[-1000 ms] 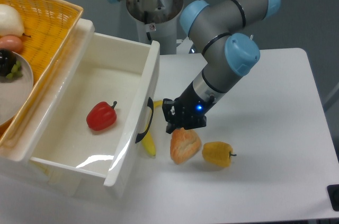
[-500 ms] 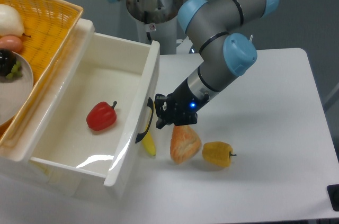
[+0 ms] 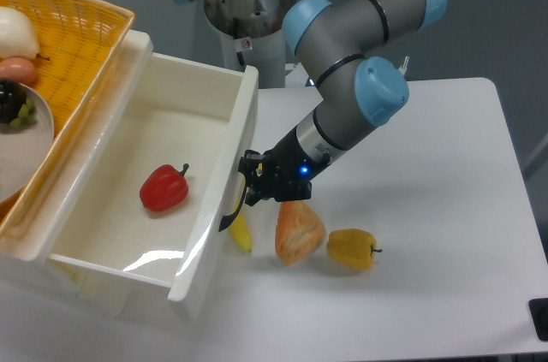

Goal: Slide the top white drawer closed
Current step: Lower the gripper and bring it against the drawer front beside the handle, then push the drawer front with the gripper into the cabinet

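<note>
The top white drawer (image 3: 128, 199) is pulled far out of its cabinet toward the lower right. A red bell pepper (image 3: 163, 188) lies inside it. Its curved black handle (image 3: 233, 208) is on the front panel. My gripper (image 3: 252, 187) is right against the drawer front, beside the handle's upper end. Its dark fingers are close together with nothing seen between them; whether they touch the panel is hard to tell. The lower drawer is hidden under the top one.
A banana (image 3: 241, 229), a piece of orange-brown bread (image 3: 299, 233) and a yellow pepper (image 3: 351, 248) lie on the white table (image 3: 428, 208) just right of the drawer front. A yellow wicker basket (image 3: 60, 45) with food sits on the cabinet at upper left. The arm's base (image 3: 248, 11) stands behind.
My gripper has moved left from above the orange-brown bread up to the drawer front by the handle. The drawer has not visibly moved.
</note>
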